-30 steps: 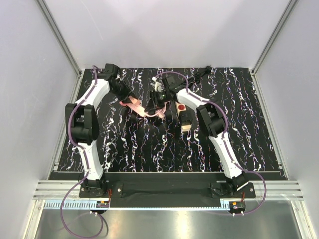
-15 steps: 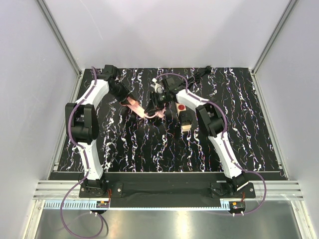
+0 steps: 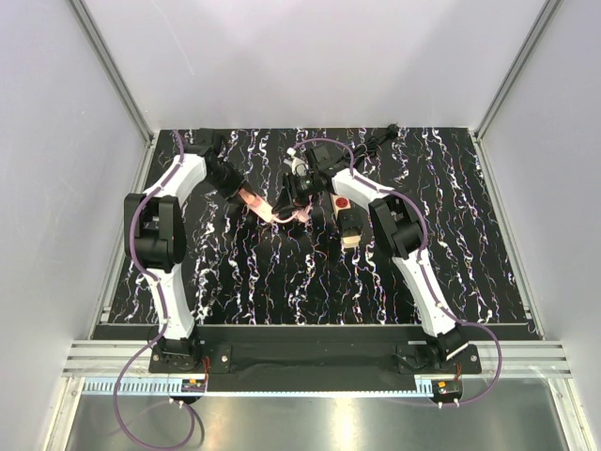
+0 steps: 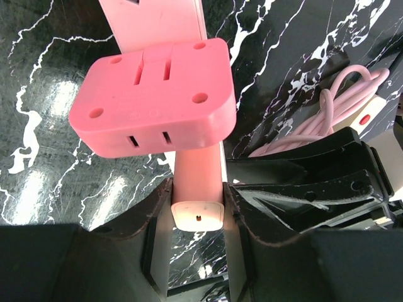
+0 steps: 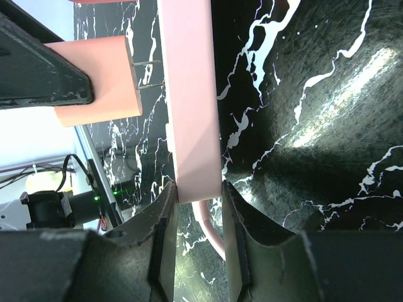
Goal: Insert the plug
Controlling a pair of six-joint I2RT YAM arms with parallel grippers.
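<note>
The plug [image 5: 97,78], at the upper left of the right wrist view, seems light, hard and smooth, with thin prongs showing at the strip [image 5: 189,94], so its flat sides are the best hold. The left gripper [image 4: 197,207] is clamped on it, and the right gripper [image 5: 195,195] is clamped on the strip.

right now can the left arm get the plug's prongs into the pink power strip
Probably yes. The left fingers hold the plug with its prongs at the face of the power strip, nothing between, while the right fingers clamp the strip's cord end. Whether the prongs meet slots is unclear.
</note>
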